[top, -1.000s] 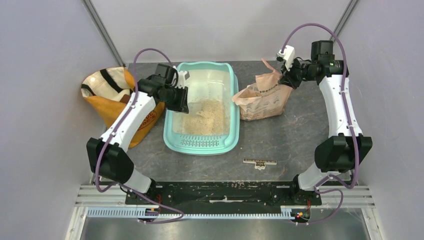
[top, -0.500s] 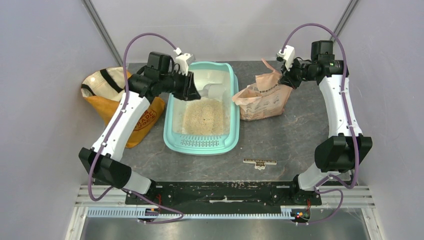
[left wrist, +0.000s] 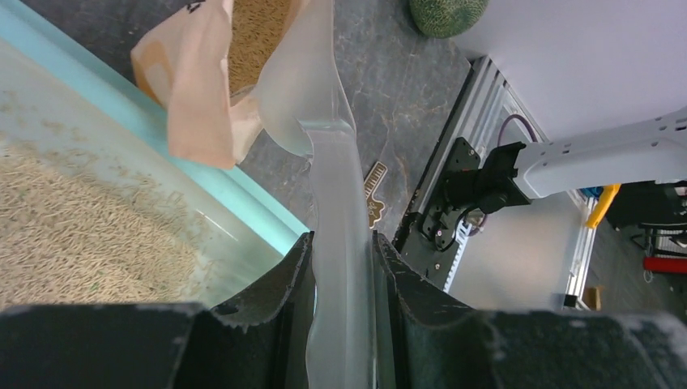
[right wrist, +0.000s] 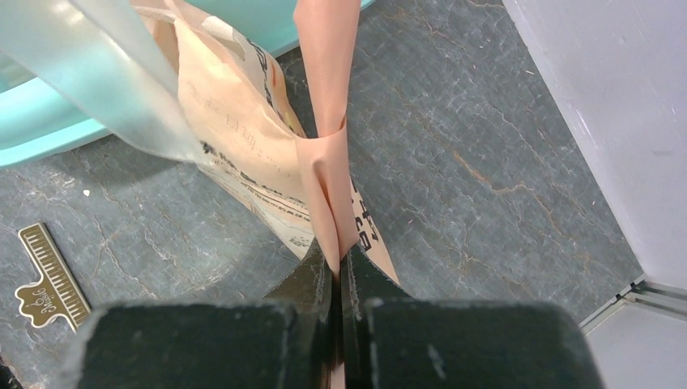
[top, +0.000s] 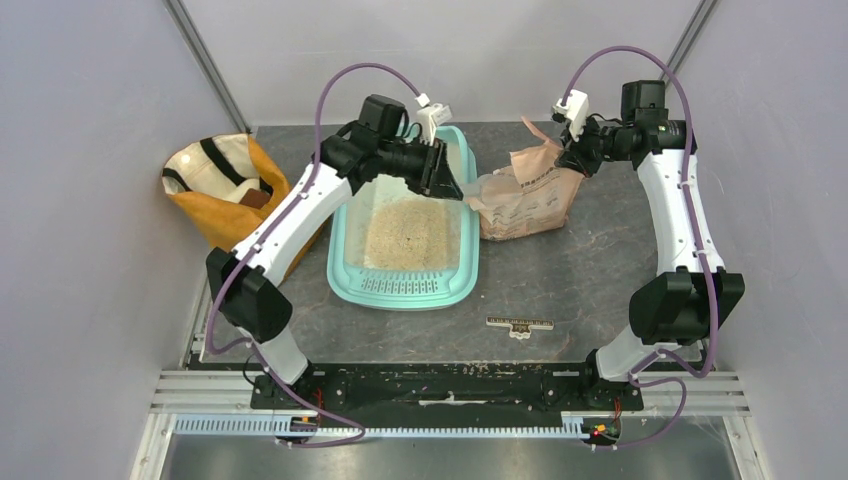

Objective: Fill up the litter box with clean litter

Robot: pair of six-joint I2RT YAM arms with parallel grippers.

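Observation:
The mint-teal litter box (top: 337,262) lies mid-table, its grate at the near end. A flat heap of beige clean litter (top: 405,235) covers its near half and also shows in the left wrist view (left wrist: 81,235). My left gripper (top: 445,176) is above the box's far right corner, shut on the handle of a translucent scoop (left wrist: 324,105). The scoop's bowl hovers above the mouth of the pink-tan paper bag (top: 530,200), where more litter (left wrist: 251,40) shows. My right gripper (right wrist: 339,263) is shut on the bag's top edge (right wrist: 328,154) and holds it up.
An orange-yellow bag with black straps (top: 225,185) stands left of the box, against the left wall. A small ruler (top: 519,324) lies on the table near the front. Walls close in on the left, back and right sides.
My left arm swung from the box's left side across to its far right corner, carrying the scoop to the paper bag's mouth. The litter lies flatter. The right arm has not moved.

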